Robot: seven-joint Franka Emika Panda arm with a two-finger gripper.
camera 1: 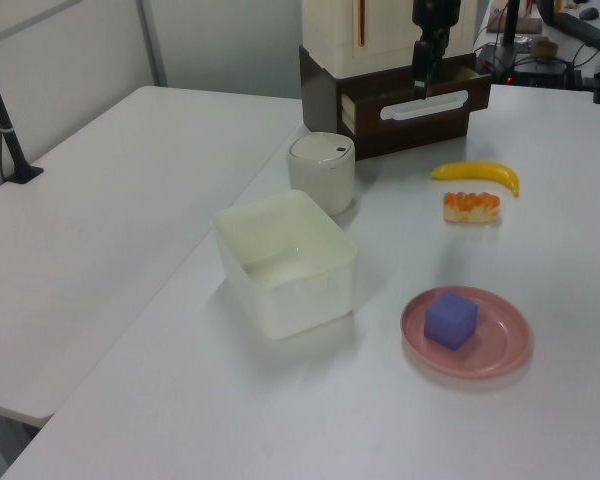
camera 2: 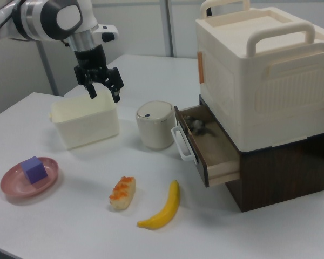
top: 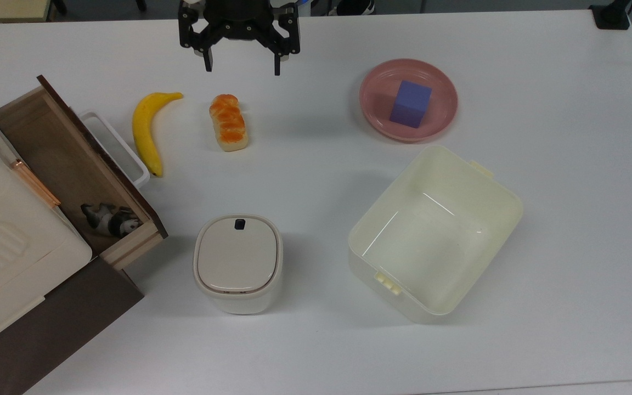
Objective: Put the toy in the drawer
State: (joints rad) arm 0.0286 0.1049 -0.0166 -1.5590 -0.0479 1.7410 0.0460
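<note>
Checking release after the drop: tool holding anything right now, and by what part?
Nothing is held. The tool is open and empty above the table, and the toy lies inside the open drawer.
</note>
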